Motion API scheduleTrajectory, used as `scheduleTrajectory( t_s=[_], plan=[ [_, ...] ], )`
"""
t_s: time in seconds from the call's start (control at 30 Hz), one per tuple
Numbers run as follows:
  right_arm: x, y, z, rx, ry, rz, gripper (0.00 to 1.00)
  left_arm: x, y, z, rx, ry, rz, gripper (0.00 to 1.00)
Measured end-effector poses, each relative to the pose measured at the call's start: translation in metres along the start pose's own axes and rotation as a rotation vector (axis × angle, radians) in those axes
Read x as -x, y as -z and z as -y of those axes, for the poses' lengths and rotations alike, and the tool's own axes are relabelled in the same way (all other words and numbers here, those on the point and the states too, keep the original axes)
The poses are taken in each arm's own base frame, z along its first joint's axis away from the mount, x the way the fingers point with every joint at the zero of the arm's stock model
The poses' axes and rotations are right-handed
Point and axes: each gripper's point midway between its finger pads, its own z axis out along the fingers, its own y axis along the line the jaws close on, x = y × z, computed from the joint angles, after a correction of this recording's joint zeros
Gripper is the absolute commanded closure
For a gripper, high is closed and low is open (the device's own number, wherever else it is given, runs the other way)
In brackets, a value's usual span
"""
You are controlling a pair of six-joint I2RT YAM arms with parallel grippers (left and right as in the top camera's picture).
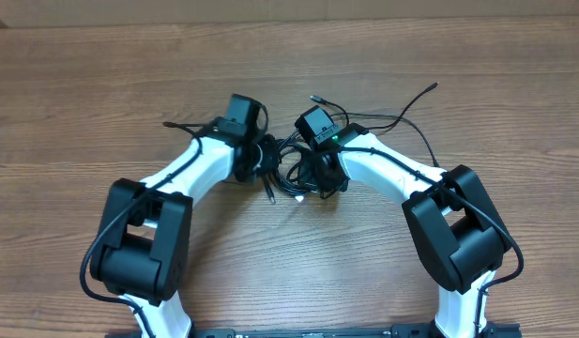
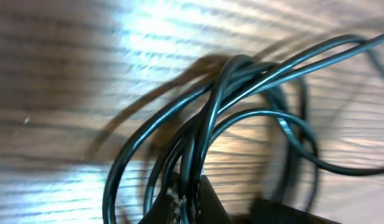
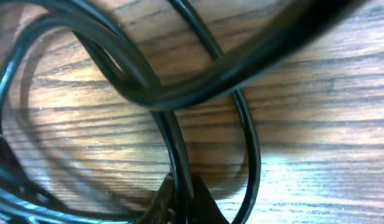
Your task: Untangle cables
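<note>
You have the thin black rubber-sheathed cables point(image 1: 291, 161) bunched in a tangle near the middle of the brown wood-grain table point(image 1: 101, 94). The left gripper point(image 1: 263, 158) sits at the tangle's left edge and the right gripper point(image 1: 319, 176) at its right edge, but from overhead both are mostly hidden under their own wrists and the loops.

In your left wrist view, several strands run down into a dark wedge of fingers point(image 2: 182, 208) closed together, so the jaws are narrow and pinching cable. Your right wrist view shows the same, with one strand entering the closed fingertips point(image 3: 179, 202). Both views are blurred and cut off at the bottom edge.

From the tangle, one loose end point(image 1: 432, 87) trails far right and a short plug end point(image 1: 270, 195) hangs toward you. You cannot count the separate cords.
</note>
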Motion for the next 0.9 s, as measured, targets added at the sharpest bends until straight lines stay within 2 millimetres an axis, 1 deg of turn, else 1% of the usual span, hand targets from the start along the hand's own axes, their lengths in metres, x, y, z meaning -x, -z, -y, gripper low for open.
scheduleTrajectory(
  t_s=[0.1,0.2,0.3,0.47,0.6,0.67,0.73,0.9],
  plan=[
    [0.002,0.000,-0.001,0.002,0.000,0.006,0.96,0.010,0.012,0.012,-0.137,0.022,-0.022,0.96],
    [0.003,-0.001,-0.002,0.006,0.001,0.011,0.96,0.022,0.031,0.026,-0.296,0.018,-0.035,0.96],
    [0.003,-0.001,-0.002,0.005,0.002,0.010,0.96,0.028,0.049,0.028,-0.401,0.032,-0.059,0.96],
    [0.003,-0.001,-0.002,0.005,0.002,0.010,0.96,0.030,0.067,0.026,-0.510,0.029,-0.098,0.96],
    [0.003,-0.001,-0.002,0.005,0.002,0.010,0.96,0.021,0.069,0.023,-0.521,-0.004,-0.128,0.96],
    [0.003,-0.001,-0.002,0.005,0.002,0.010,0.96,0.016,0.067,0.019,-0.500,-0.019,-0.140,0.96],
    [0.003,-0.001,-0.002,0.005,0.002,0.010,0.96,0.011,0.063,0.009,-0.446,-0.015,-0.148,0.96],
    [0.003,-0.001,-0.002,0.006,0.005,0.011,0.96,0.006,0.050,-0.030,-0.224,0.003,-0.136,0.96]
  ],
)
